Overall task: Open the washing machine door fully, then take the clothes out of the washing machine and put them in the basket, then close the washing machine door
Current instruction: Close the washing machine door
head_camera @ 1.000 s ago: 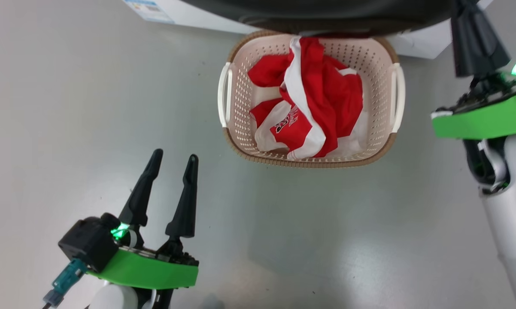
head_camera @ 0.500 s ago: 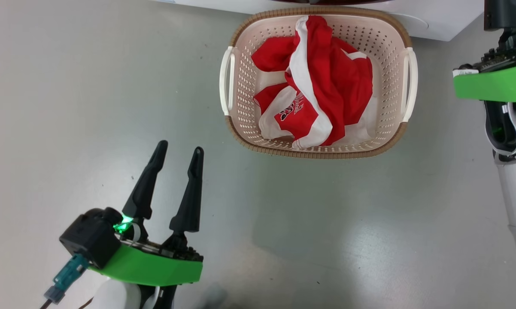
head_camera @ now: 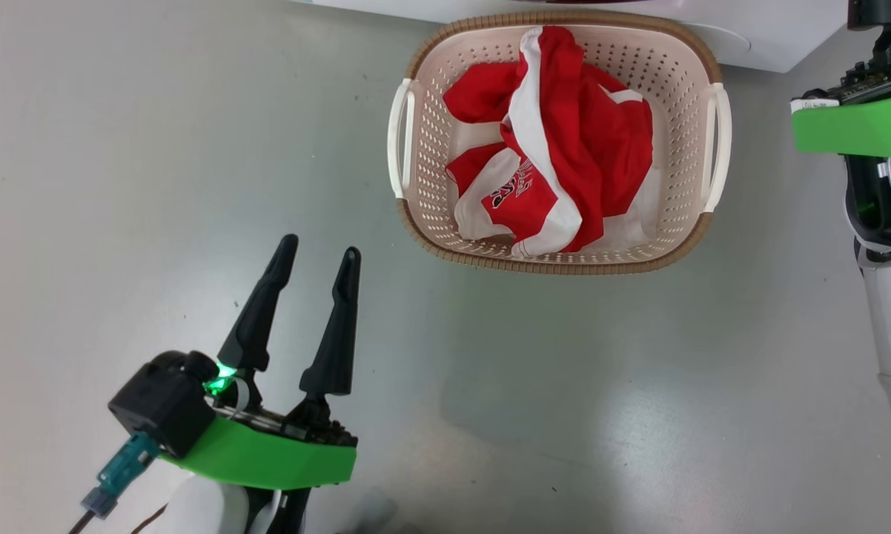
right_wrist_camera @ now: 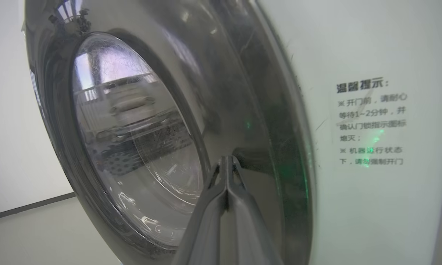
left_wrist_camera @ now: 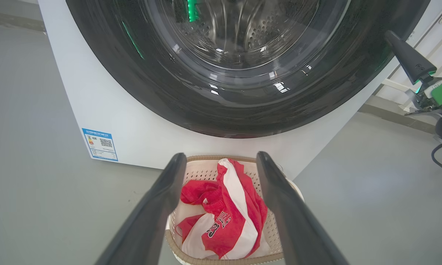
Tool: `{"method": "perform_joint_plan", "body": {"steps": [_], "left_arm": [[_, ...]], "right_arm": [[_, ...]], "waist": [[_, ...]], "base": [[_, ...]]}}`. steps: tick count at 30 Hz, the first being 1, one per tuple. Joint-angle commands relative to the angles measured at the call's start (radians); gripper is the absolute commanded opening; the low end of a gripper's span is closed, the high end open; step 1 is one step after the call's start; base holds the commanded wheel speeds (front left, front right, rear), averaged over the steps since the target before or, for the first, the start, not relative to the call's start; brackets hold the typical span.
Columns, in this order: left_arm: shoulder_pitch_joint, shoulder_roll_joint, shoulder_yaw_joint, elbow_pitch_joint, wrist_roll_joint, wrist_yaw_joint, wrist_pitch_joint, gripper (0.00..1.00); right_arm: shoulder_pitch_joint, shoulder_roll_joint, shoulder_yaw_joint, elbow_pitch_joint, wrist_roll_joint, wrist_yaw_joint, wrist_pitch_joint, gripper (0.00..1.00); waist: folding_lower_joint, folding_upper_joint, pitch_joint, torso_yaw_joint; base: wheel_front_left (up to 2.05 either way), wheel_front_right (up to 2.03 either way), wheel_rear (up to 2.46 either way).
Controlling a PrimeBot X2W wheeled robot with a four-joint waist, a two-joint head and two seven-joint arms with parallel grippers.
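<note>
The left claw [head_camera: 321,246] stands wide open and holds nothing. It hangs above the grey floor [head_camera: 490,415], and the basket [head_camera: 557,265] sits ahead of its fingertips and slightly to their right. The right claw [right_wrist_camera: 226,159] is pressed fully shut with nothing between its fingers. Its tips are at, or just short of, the glossy black rim of the washing machine door [right_wrist_camera: 132,121]; contact cannot be confirmed. The clothes [head_camera: 564,148] lie heaped inside the basket, red and white, with the printed lettering facing up. Through the door glass, beyond the left claw, the steel drum shows no fabric in the part that is visible. The door appears to lie flat against the white front of the washing machine [left_wrist_camera: 132,125]. Unloading is therefore judged complete and the closing step at or near its end; whether the door has latched cannot be verified. The basket stands on the floor directly below the door, close against the machine base, under the door's swing rather than in it. A blue label [left_wrist_camera: 99,144] marks the machine's lower corner, left of the left claw's line. A printed notice [right_wrist_camera: 371,125] sits on the front panel to the right of the right claw's tips.
</note>
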Motion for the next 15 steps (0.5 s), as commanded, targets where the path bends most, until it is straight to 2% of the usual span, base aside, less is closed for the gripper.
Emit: {"method": "perform_joint_plan", "body": {"steps": [1, 10, 12, 15], "left_arm": [[0.003, 0.016, 0.032, -0.023, -0.005, 0.005, -0.009, 1.00], [0.011, 0.016, 0.052, 0.000, -0.002, 0.003, -0.009, 1.00], [0.014, 0.016, 0.062, 0.007, 0.001, 0.002, -0.009, 1.00], [0.020, 0.016, 0.077, 0.019, 0.009, 0.000, -0.009, 1.00]], "right_arm": [[-0.027, 0.014, -0.006, -0.022, 0.011, -0.005, -0.005, 0.00], [0.049, 0.021, 0.057, -0.021, 0.022, -0.005, -0.005, 0.00], [0.074, 0.023, 0.070, -0.023, 0.024, -0.005, -0.005, 0.07], [0.114, 0.028, 0.087, -0.023, 0.028, -0.005, -0.005, 0.39]], "waist": [[0.0000, 0.0000, -0.003, -0.002], [0.0000, 0.0000, -0.052, -0.029], [0.0000, 0.0000, -0.068, -0.039], [0.0000, 0.0000, -0.096, -0.057]], "base": [[0.00, 0.00, 0.00], [0.00, 0.00, 0.00], [0.00, 0.00, 0.00], [0.00, 0.00, 0.00]]}}
